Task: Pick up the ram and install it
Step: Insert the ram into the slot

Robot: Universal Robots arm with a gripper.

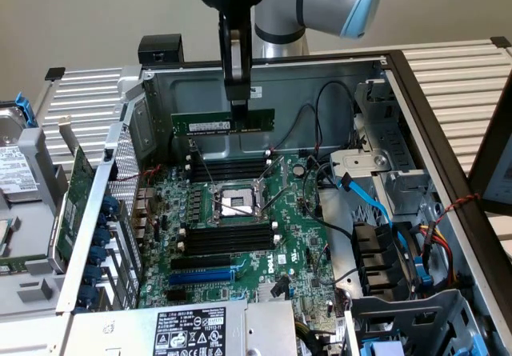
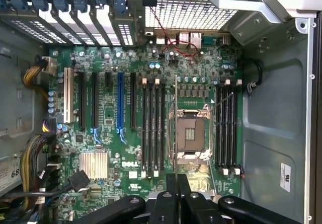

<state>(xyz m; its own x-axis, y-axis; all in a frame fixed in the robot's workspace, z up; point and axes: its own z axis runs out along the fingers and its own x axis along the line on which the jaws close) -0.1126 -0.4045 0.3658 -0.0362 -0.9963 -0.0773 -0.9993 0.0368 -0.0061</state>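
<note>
Gripper (image 2: pixel 176 191): jaws clamped on the ram's upper edge, about mid-length.
Ram (image 1: pixel 200 122): held on edge and level, in the air well above the CPU socket (image 1: pixel 232 204), running parallel to the black memory slots (image 1: pixel 228 166) that flank the socket, and seated in none of them.
Motherboard (image 1: pixel 264 244): flat in the open case, with the socket near its middle.
</note>
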